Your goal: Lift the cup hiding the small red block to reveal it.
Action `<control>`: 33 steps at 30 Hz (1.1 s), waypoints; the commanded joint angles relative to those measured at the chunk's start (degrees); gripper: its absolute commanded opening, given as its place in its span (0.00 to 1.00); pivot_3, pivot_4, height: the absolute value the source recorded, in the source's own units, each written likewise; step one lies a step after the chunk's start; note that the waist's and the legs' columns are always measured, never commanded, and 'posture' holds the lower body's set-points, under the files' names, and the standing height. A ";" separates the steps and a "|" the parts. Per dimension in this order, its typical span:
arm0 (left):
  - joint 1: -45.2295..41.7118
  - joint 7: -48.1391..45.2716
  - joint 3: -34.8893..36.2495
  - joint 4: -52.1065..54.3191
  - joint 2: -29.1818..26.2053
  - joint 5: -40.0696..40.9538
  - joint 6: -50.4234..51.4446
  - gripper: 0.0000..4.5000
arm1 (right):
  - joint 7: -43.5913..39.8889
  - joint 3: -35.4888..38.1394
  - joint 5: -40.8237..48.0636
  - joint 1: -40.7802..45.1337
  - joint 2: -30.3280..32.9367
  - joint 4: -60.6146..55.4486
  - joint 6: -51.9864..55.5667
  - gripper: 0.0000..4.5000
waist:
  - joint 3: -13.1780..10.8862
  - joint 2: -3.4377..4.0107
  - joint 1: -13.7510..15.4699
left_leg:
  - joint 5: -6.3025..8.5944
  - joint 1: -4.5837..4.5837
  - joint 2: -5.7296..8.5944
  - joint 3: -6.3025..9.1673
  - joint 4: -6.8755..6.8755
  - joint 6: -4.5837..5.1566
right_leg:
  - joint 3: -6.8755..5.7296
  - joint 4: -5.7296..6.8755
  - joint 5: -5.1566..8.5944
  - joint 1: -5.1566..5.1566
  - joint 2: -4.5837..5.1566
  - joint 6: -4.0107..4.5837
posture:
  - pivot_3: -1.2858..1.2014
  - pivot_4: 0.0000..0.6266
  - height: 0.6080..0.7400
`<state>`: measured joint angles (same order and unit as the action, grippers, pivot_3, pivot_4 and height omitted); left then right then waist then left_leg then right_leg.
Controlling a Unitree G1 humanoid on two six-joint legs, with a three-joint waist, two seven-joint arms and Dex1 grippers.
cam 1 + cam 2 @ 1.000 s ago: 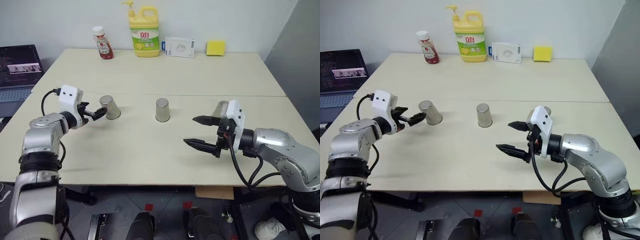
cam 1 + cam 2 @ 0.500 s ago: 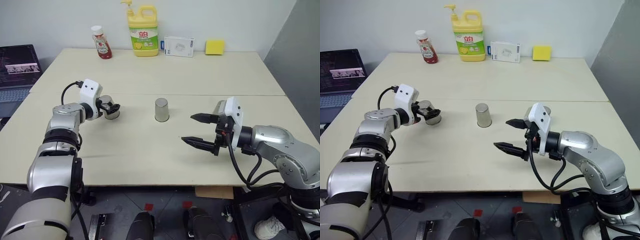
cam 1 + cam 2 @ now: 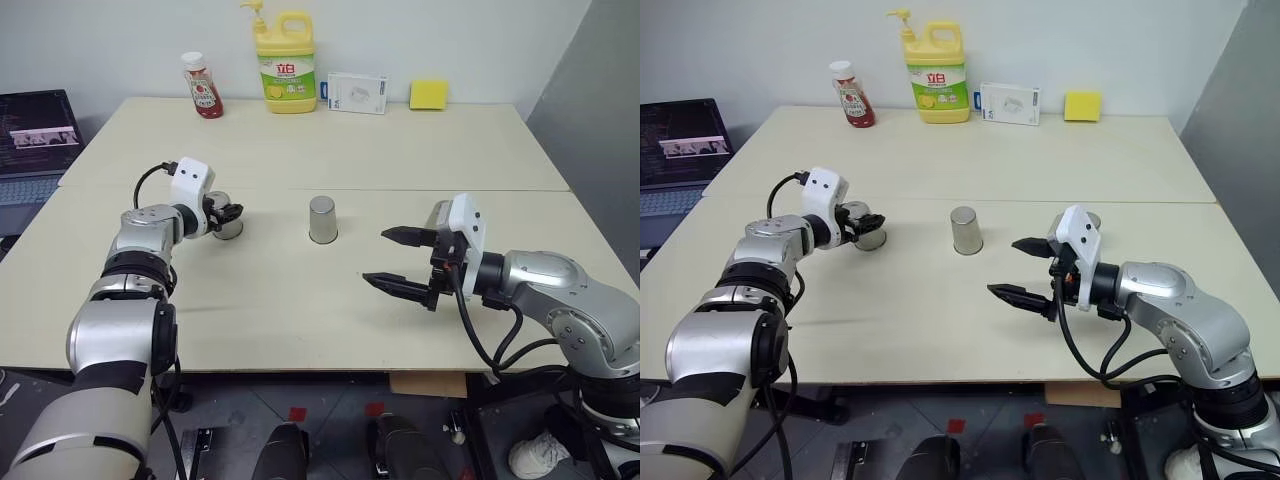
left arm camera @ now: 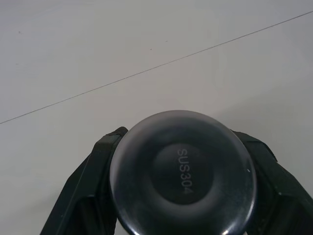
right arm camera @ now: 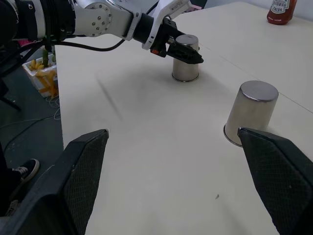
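Note:
Three look-alike steel cups stand upside down on the cream table point(image 3: 300, 310); I cannot tell which one covers the small red block, which is hidden. My left gripper point(image 3: 228, 213) is shut on the left cup point(image 3: 227, 226). In the left wrist view that cup's stamped base point(image 4: 182, 171) sits between the black fingers point(image 4: 85, 188). The middle cup point(image 3: 322, 219) stands free. The right cup point(image 3: 438, 214) is partly hidden behind my right gripper point(image 3: 400, 258), which hovers open with nothing in it. The right wrist view shows the middle cup point(image 5: 252, 117) and the left cup point(image 5: 186, 66).
Along the table's far edge stand a ketchup bottle point(image 3: 204, 86), a yellow detergent bottle point(image 3: 288, 62), a white box point(image 3: 358, 93) and a yellow sponge point(image 3: 428, 94). A laptop point(image 3: 40, 125) sits off the table's left side.
My left gripper has moved forward around the left cup and shut on it; a second ago it was open just short of the cup. The right arm has kept still.

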<state>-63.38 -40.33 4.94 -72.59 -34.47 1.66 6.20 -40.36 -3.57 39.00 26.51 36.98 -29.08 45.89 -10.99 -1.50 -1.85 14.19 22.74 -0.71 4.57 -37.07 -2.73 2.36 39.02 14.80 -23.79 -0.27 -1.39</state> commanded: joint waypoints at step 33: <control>1.37 15.77 13.10 0.92 -7.83 6.25 3.52 0.99 | -0.58 1.84 0.38 0.67 0.11 -0.82 -0.59 1.00 | 0.02 -0.03 0.00 | -0.01 0.15 0.00 -0.01 -0.05 -0.01 | -0.01 0.09 -0.17 -0.20 0.02 0.24 | 0.52 0.24 1.00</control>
<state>-59.59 -25.32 17.22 -72.68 -40.75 7.25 10.90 -41.06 -3.44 39.02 26.75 36.87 -28.37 45.62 -10.97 -1.53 -1.85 14.18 22.89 -0.71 4.56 -37.12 -2.74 2.35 39.12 14.63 -24.00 -0.25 -1.16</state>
